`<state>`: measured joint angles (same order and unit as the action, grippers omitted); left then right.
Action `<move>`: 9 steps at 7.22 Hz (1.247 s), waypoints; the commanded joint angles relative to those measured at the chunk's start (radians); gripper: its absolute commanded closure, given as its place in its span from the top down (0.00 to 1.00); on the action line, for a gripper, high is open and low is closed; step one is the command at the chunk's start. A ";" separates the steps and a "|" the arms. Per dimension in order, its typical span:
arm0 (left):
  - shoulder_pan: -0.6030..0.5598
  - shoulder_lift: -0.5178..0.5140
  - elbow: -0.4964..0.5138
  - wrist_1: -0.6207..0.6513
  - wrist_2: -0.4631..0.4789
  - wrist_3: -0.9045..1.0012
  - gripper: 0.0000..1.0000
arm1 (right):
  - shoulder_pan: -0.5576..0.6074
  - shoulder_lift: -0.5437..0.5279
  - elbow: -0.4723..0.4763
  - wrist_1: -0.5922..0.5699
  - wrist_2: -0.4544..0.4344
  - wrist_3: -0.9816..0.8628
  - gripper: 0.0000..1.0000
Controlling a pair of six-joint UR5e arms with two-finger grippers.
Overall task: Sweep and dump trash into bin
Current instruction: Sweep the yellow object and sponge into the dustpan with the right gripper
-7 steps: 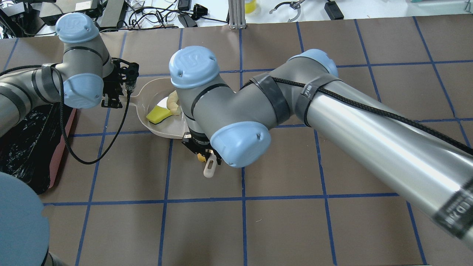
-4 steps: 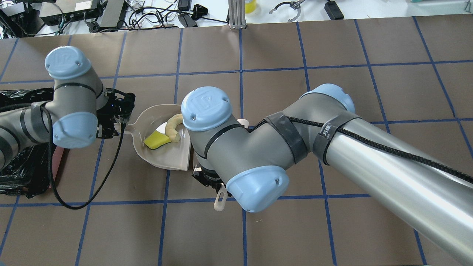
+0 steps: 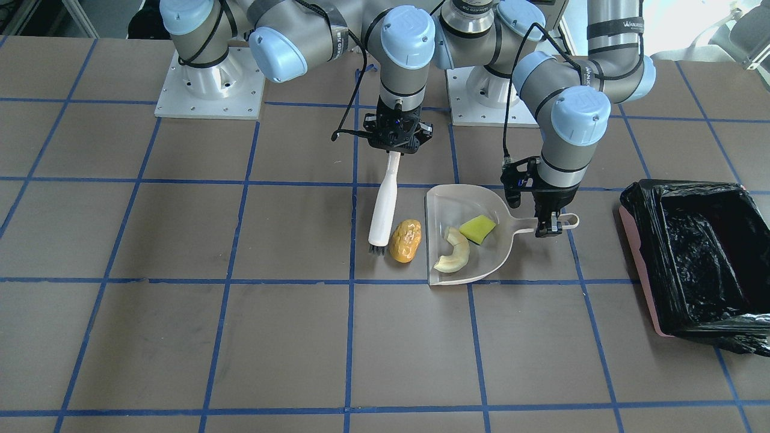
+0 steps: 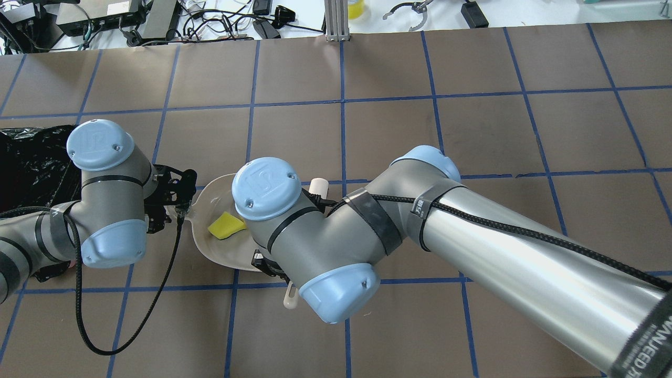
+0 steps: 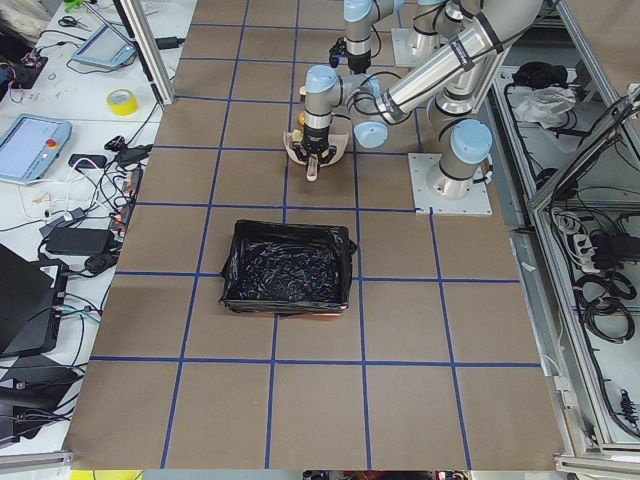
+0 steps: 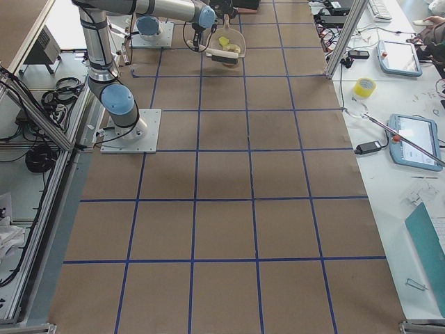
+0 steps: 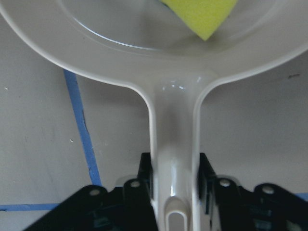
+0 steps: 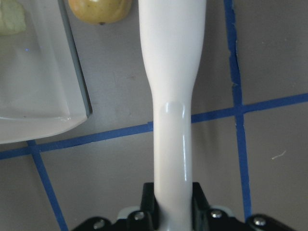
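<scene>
My left gripper (image 3: 550,225) is shut on the handle of the beige dustpan (image 3: 481,267), which lies flat on the table. The pale crescent (image 3: 454,252) and the yellow-green wedge (image 3: 477,229) lie in the pan. The orange-brown lump (image 3: 405,240) lies on the table just outside the pan's open edge. My right gripper (image 3: 394,147) is shut on the white brush (image 3: 383,204), whose bristles are beside the lump. The pink bin with its black bag (image 3: 698,258) stands beyond the pan's handle. The left wrist view shows the handle (image 7: 174,159); the right wrist view shows the brush (image 8: 171,96).
Brown table with a blue tape grid. The two arm bases (image 3: 207,90) stand at the table's robot side. In the overhead view my right arm (image 4: 325,236) covers the lump and crescent. Cables and gear (image 4: 210,21) lie past the far edge.
Both arms have moved toward the robot's side of the table. The dustpan went with the left gripper and the brush with the right gripper.
</scene>
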<state>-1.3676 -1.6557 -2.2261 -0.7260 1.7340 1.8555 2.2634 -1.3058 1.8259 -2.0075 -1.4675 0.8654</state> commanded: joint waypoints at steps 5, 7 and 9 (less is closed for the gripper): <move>0.001 0.007 0.009 -0.001 0.013 -0.002 0.00 | 0.014 0.146 -0.030 -0.247 0.022 0.067 0.02; 0.002 0.002 0.017 -0.001 0.012 -0.007 0.00 | 0.076 0.155 -0.088 -0.260 0.067 0.163 0.03; 0.004 -0.002 0.026 -0.004 0.010 -0.007 0.00 | 0.100 0.164 -0.152 -0.246 0.110 0.248 0.02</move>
<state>-1.3649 -1.6540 -2.2067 -0.7285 1.7455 1.8490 2.3417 -1.1486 1.7062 -2.2569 -1.3776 1.0580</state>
